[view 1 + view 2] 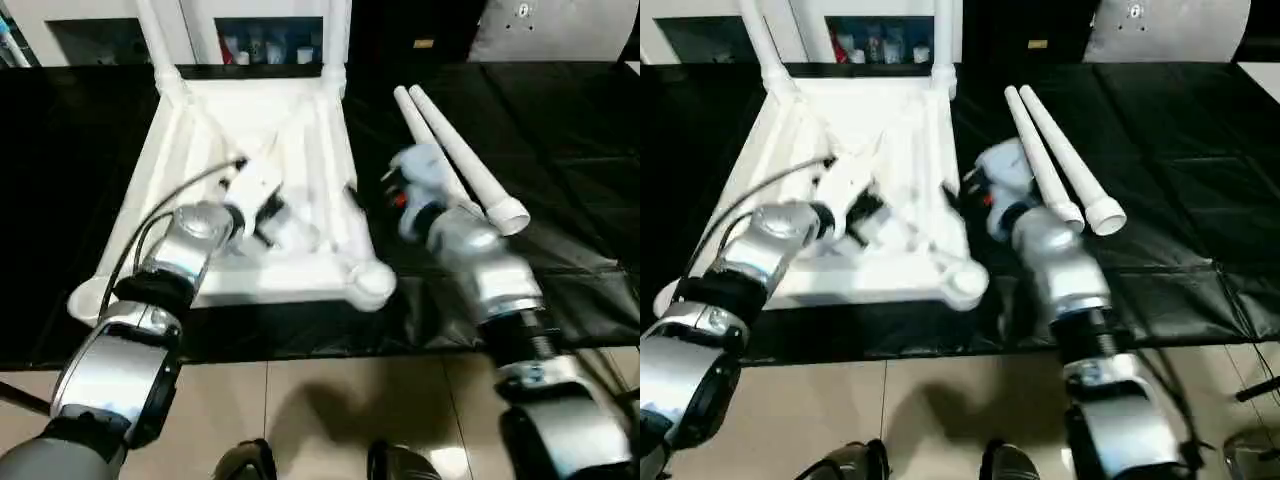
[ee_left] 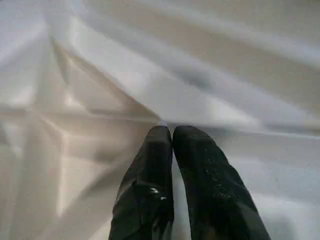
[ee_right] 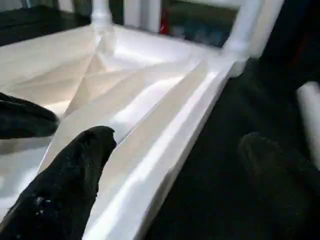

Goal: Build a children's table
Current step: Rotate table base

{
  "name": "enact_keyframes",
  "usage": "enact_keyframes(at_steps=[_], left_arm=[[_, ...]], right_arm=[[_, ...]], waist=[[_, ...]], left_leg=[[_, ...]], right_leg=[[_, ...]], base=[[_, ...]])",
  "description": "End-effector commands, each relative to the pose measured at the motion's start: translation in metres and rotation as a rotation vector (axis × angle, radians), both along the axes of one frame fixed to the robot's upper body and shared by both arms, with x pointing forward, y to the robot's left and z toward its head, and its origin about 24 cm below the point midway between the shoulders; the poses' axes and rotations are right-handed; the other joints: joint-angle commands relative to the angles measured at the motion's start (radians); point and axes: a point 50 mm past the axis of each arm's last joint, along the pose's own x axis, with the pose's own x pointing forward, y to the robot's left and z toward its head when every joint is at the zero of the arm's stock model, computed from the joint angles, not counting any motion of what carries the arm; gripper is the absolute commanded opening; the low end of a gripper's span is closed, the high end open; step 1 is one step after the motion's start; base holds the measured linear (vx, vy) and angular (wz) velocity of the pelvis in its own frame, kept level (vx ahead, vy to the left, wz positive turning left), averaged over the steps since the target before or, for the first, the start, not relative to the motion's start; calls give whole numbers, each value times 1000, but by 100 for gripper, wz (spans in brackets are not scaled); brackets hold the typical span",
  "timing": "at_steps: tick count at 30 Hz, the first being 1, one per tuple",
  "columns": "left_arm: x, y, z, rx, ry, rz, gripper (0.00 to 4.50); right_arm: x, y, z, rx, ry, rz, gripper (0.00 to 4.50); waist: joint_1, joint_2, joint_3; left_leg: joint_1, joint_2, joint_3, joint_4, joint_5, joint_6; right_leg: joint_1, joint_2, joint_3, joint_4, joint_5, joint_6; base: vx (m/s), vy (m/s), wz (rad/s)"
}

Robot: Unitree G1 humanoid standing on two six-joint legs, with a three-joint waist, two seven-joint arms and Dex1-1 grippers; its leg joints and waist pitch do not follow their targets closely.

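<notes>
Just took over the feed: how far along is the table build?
Done: the upside-down table top has two legs standing in its far corner sockets. In hand: nothing; the left gripper is shut over the ribbed underside, the right gripper straddles the top's right rim, open. Left: two loose legs on the black surface, near sockets empty.

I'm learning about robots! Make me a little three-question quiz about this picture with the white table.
1. How many long white tube legs lie loose on the black work surface?
2. True or false: the square white plastic table top lies ribbed side up.
3. Which gripper has its jaws shut: A left gripper, B right gripper?

Key: 1. two; 2. true; 3. A
</notes>
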Motion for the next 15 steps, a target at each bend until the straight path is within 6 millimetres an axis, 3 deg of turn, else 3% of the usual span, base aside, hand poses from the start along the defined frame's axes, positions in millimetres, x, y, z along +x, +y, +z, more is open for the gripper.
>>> enact_keyframes(at_steps=[1, 4, 5, 7, 10, 11, 12, 13, 15], left_arm=[[-4, -4, 6, -47, -21, -85, 55], [-14, -4, 9, -40, -30, -204, 55], [-17, -4, 9, -37, -31, -236, 55], [-27, -2, 11, -18, -27, -321, 55], [-40, -2, 12, -22, 9, -428, 71], [-53, -5, 12, -19, 60, -526, 81], [-64, -9, 11, -12, 106, -605, 81], [-73, -11, 10, -6, 139, -659, 81], [-91, -17, 2, 62, 227, -755, 113]], right_arm=[[-8, -4, -2, 5, 19, 26, 446], [-23, -14, -5, -28, 41, 75, 446], [-27, -16, -6, -31, 50, 88, 446], [-40, -24, -11, -45, 85, 121, 446], [-54, -30, -13, -52, 121, 163, 450], [-64, -32, -14, -54, 140, 198, 450], [-71, -34, -15, -52, 157, 225, 450], [-75, -35, -15, -51, 169, 244, 450], [-90, -36, -13, -56, 197, 318, 450]], waist=[[4, 2, -86], [9, 3, -85], [6, 3, -84], [11, 3, -78], [6, 6, -76], [3, 7, -75], [10, 5, -77], [9, 5, -71], [3, 10, -61]], left_leg=[[37, 20, -9, -58, -121, 110], [37, 24, -11, -60, -138, 114], [36, 24, -9, -61, -155, 111], [39, 31, -13, -68, -201, 92], [42, 32, -12, -75, -254, 61], [43, 31, -11, -75, -279, 48], [46, 38, -16, -79, -276, 36], [46, 40, -13, -83, -279, 37], [51, 36, -13, -90, -368, 12]], right_leg=[[74, -32, 22, -30, 1, -282], [78, -35, 21, -34, -26, -281], [72, -32, 22, -35, -49, -277], [76, -38, 23, -43, -121, -265], [66, -34, 25, -49, -192, -244], [61, -33, 26, -51, -221, -238], [70, -44, 29, -49, -229, -229], [64, -40, 31, -51, -233, -228], [55, -35, 30, -63, -343, -199]], base=[[0, 0, 0], [0, 0, 0], [0, 0, 0], [0, 0, 0], [0, 0, 0], [0, 0, 0], [0, 0, 0], [0, 0, 0], [0, 0, 0]])
